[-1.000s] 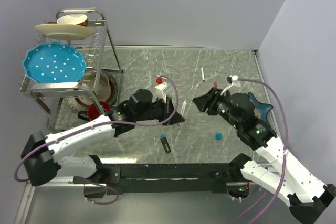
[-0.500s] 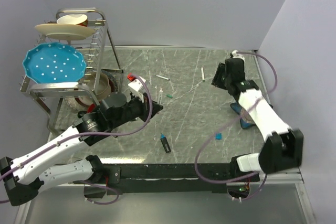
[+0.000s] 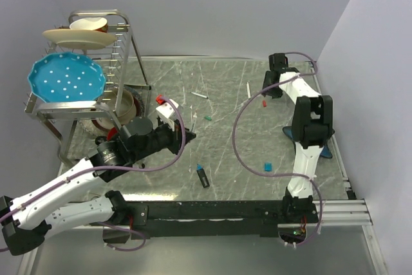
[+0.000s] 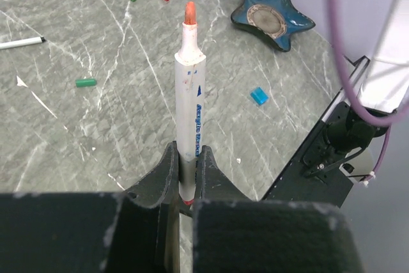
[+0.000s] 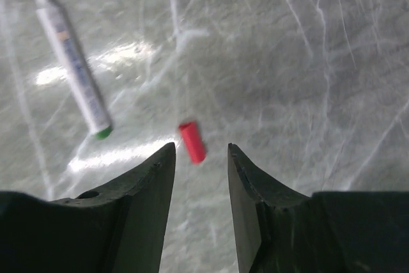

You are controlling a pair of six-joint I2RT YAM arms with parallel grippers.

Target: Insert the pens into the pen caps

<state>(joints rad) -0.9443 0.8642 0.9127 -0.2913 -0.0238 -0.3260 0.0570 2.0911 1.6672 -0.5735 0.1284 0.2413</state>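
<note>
No pen capped yet; left gripper [image 4: 186,165] jaws pinching red-tipped pen [image 4: 190,107], tip outward; right gripper [image 5: 200,158] jaws spread over red cap [image 5: 191,142] lying on table [image 5: 319,62]; green cap [image 4: 85,82], blue cap [image 4: 259,96], black pen [image 3: 203,176] loose, well apart; likely all four pairings left.

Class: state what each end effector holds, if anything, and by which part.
Left end effector grips the red-tipped white pen near its rear end. Right end effector is open above the red cap, holding nothing.

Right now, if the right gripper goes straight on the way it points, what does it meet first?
Probably the red cap, lying on the table in line with the open right gripper; the distance is unclear.
</note>
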